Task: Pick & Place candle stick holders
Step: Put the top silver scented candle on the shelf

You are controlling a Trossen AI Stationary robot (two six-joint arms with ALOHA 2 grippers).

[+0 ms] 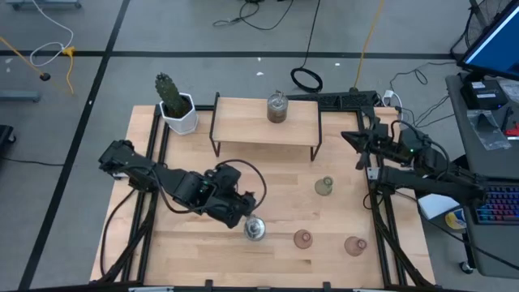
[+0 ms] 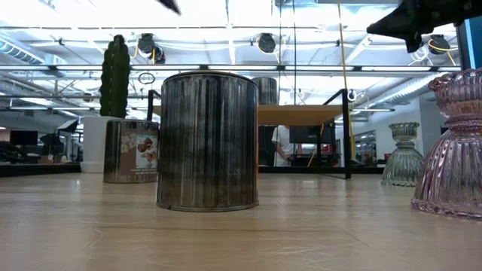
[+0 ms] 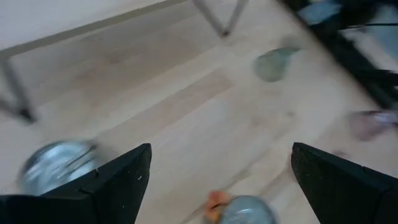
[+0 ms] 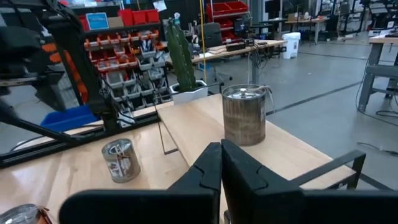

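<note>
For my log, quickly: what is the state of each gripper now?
Left gripper: open, holding nothing, above the table near a silvery holder.
Right gripper: closed, empty, at the table's right edge.

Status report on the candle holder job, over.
Left gripper open, above silvery holder at table front. Right gripper shut, idle at right edge. One silvery holder on shelf. Nothing blocking.

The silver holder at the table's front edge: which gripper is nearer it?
Left. The left gripper, fingers open, hovers just beside the silver holder. The right gripper, shut, waits far off at the table's right edge, beside the raised shelf.
</note>
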